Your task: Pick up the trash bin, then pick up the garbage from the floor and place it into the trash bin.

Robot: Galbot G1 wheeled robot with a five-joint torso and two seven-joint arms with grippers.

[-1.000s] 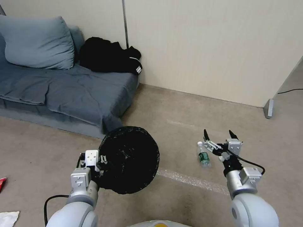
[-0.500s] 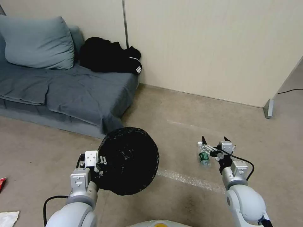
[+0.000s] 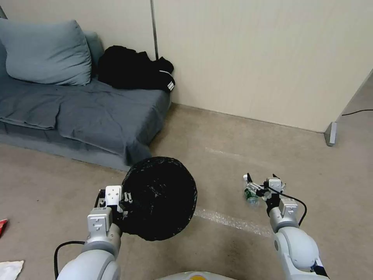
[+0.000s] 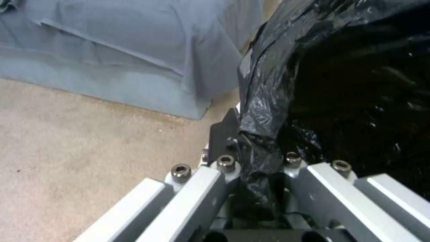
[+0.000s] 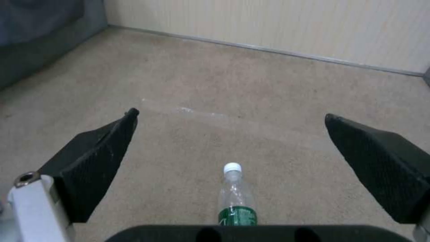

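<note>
Holding the trash bin (image 3: 161, 198) off the floor, the left gripper (image 3: 125, 203) has step one done. Its fingers (image 4: 224, 141) pinch the bag-lined rim. Spread right gripper (image 5: 230, 161) fingers (image 5: 96, 158) are still above the bottle (image 5: 236, 201), not yet grasped.

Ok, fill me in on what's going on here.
The left gripper is shut on the rim of the trash bin, pinching its black bag and holding it off the floor near the sofa. The right gripper is open and low over a small bottle lying on the floor, with the bottle below its fingers and not gripped. A red wrapper and a white tissue lie on the floor at the robot's far left.
</note>
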